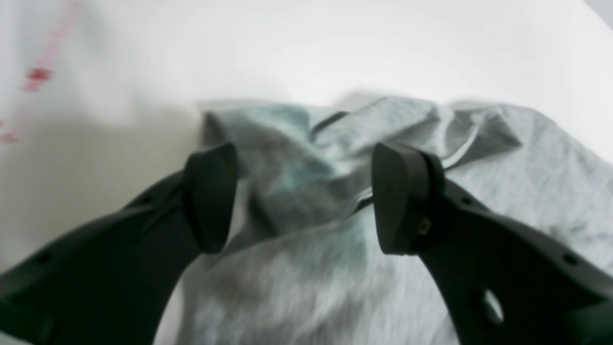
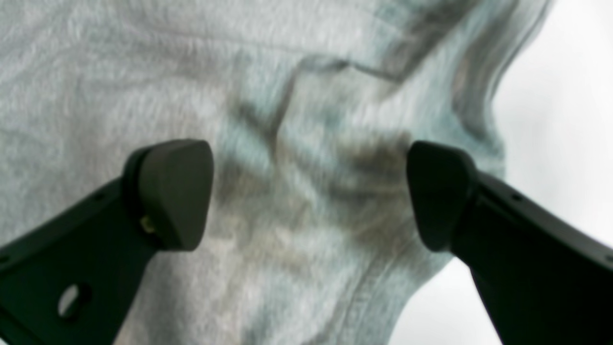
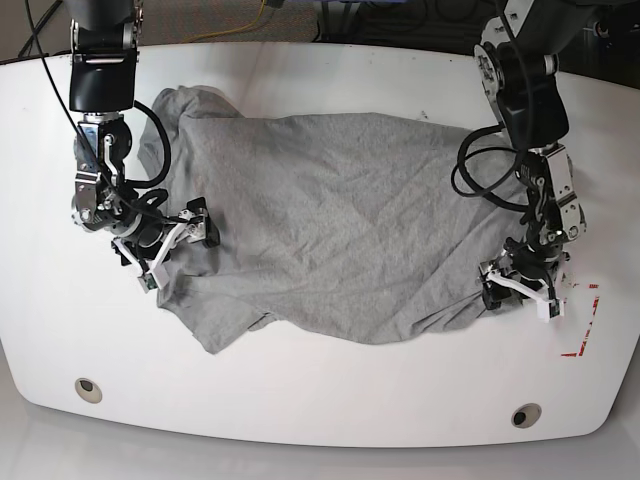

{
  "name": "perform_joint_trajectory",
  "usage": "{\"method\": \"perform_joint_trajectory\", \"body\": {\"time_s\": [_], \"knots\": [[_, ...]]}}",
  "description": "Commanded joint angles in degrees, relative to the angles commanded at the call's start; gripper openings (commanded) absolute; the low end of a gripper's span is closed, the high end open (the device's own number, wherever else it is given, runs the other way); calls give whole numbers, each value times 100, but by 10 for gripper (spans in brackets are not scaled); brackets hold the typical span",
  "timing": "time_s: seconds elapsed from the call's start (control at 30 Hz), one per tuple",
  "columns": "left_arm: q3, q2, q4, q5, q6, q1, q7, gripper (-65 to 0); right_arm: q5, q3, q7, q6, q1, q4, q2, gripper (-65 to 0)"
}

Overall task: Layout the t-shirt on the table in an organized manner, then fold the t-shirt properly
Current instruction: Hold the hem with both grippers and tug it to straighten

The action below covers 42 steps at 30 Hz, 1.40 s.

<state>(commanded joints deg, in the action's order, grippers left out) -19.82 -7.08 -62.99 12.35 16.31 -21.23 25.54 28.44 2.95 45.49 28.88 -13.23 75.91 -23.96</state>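
left gripper [image 1: 304, 199] jaws wide, bunched t-shirt [image 3: 340, 230] corner between them | right gripper [image 2: 309, 194] jaws wide over wrinkles | risk: pinching doubled layers, dragging creases across table [image 3: 320, 400]

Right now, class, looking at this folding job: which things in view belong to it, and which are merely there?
Belongs to the job:
t-shirt
table
left pincer, open
right pincer, open

Merely there:
red dashed mark
two grey grommets
cables beyond the table's far edge

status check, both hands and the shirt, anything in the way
Left hand open over bunched shirt corner. Right hand open over the t-shirt, spread but wrinkled on the table. Nothing in the way.
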Motion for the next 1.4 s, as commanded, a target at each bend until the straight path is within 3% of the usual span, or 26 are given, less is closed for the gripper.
{"method": "perform_joint_trajectory", "body": {"time_s": [0.47, 0.63, 1.07, 1.4], "knots": [[0, -176, 844, 0, -9, -273, -167, -237, 0, 0, 0, 0, -18, 0, 0, -50], [-9, -185, 967, 18, -422, -290, -281, -236, 0, 0, 0, 0, -18, 0, 0, -50], [18, -149, 1582, 26, -141, -589, -316, -236, 0, 0, 0, 0, -18, 0, 0, -50], [35, -26, 1591, 26, -123, -774, -299, -236, 0, 0, 0, 0, -18, 0, 0, -50]]}}
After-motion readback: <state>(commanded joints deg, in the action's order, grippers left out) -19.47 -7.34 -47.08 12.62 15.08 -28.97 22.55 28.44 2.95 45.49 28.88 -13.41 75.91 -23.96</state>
